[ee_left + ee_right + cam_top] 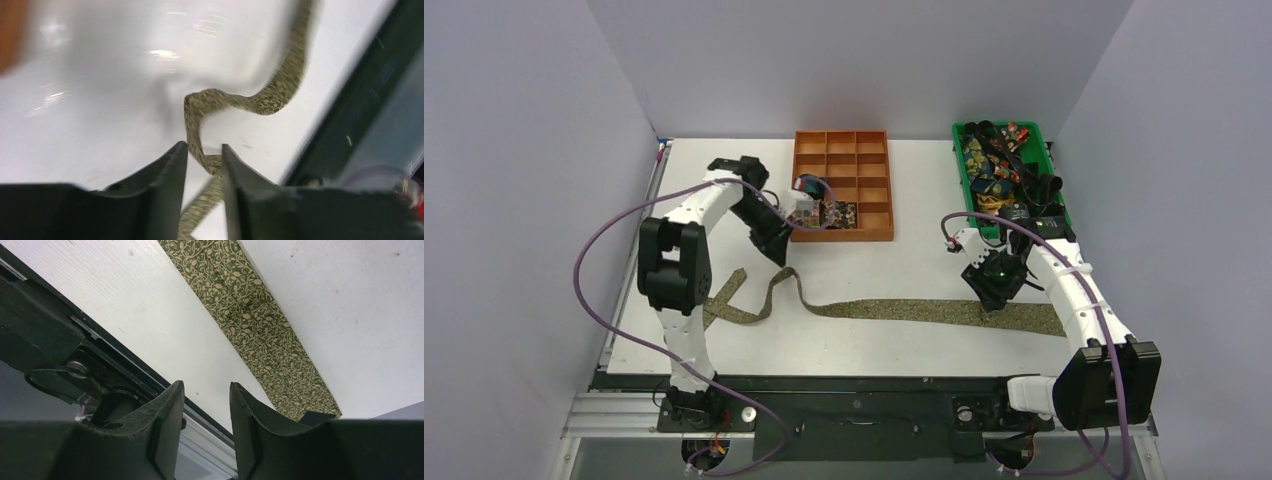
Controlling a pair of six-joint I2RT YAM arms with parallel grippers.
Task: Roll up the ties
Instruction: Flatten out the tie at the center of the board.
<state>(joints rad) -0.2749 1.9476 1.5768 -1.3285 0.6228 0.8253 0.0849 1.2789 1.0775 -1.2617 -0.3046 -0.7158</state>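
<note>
Left gripper (205,150) and right gripper (206,390) both spread, empty: I'd pinch olive-gold tie (250,325) narrow end squarely, roll tight, right pinning the wide end.

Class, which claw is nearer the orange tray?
Left. The left claw hangs at the near-left corner of the orange tray; the right claw is far off, near the olive tie.

no text, label, brand, number or sign can be read in any of the views. the olive-gold tie (260,325) carries only a vine-and-leaf pattern, with no writing on it. the bright specks on the things in the green bin (959,170), to the right of the orange tray (841,236), are too small to make out.
</note>
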